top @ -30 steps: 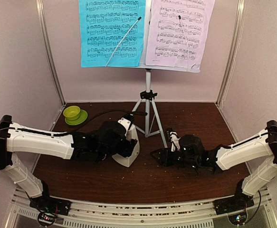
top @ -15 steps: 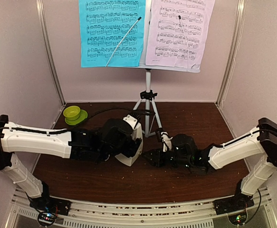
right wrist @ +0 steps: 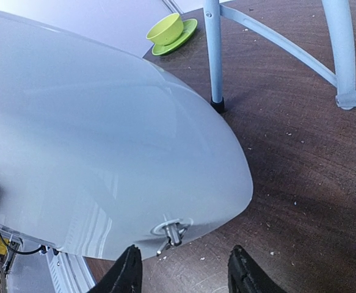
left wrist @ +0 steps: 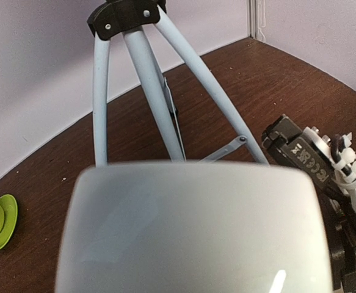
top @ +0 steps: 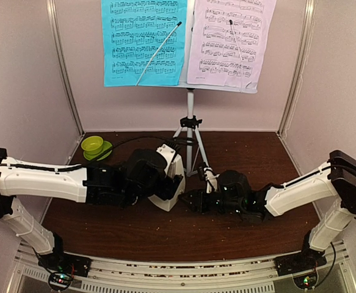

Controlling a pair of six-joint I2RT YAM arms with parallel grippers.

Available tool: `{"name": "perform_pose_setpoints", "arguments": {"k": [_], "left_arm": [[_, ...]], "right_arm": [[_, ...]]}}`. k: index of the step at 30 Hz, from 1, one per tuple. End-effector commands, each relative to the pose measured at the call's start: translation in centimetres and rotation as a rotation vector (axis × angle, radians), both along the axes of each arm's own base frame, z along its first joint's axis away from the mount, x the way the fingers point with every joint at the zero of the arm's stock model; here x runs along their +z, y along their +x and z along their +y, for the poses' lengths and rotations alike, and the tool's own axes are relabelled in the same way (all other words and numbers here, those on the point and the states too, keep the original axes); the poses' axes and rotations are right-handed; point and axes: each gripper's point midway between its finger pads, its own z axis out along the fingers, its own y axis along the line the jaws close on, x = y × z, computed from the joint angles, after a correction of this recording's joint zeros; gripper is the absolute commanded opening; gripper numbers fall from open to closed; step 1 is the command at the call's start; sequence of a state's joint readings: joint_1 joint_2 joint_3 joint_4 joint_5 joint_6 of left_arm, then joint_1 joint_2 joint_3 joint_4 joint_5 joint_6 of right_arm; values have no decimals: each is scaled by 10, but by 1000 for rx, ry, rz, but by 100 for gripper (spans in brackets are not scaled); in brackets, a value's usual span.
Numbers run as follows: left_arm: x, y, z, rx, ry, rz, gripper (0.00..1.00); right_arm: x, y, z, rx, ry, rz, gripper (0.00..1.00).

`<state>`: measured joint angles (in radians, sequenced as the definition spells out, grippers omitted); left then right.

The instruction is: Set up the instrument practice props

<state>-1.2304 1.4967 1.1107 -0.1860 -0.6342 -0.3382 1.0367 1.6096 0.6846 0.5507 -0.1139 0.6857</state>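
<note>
Closed with the left gripper (top: pixel 157 178) on the small cream pyramid metronome (top: pixel 171 186), holding it tilted near the middle of the brown table (top: pixel 165 235). Cannot tell whether its base touches the wood. In the left wrist view, only the pale body of the metronome, very close and filling the lower half, with the gripper's own fingers hidden behind it.

Open at the right gripper (right wrist: pixel 187 268): two black fingertips (right wrist: pixel 129 271) apart, with nothing between them. Pointing at the pale side of the metronome, just below a small metal winding key (right wrist: pixel 171 231) sticking out from that side. No contact with the key, as far as visible.

Seen from above, reaching in from the left and from the right toward each other, with the metronome between and the right gripper just beside it.

Just behind the metronome, the silver tripod (top: pixel 190 149) of the white music stand (top: pixel 190 101), upright on the table, with one rubber foot near the metronome in the right wrist view. Higher up on the stand, a cyan sheet-music page (top: pixel 144 43) on the left and a lilac sheet-music page (top: pixel 229 43) on the right, side by side, each crossed by a thin white holder arm (top: pixel 159 52).

Toward the back-left corner of the table, well apart from both grippers, a lime-green bowl (top: pixel 93 144) on its saucer (top: pixel 104 152).
</note>
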Motion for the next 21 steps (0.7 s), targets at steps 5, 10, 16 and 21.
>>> {"name": "perform_pose_setpoints", "arguments": {"k": [5, 10, 16, 21], "left_arm": [[59, 0, -6, -21, -194, -89, 31], [62, -3, -6, -44, -219, -96, 29], [60, -6, -10, -69, -232, -89, 29], [62, -6, -9, -73, -235, -100, 28]], "right_arm": [[7, 9, 6, -33, 11, -17, 42], [10, 11, 8, -33, 14, -26, 24], [14, 11, 10, -27, 25, -33, 10], [13, 12, 7, -39, 23, -32, 0]]}}
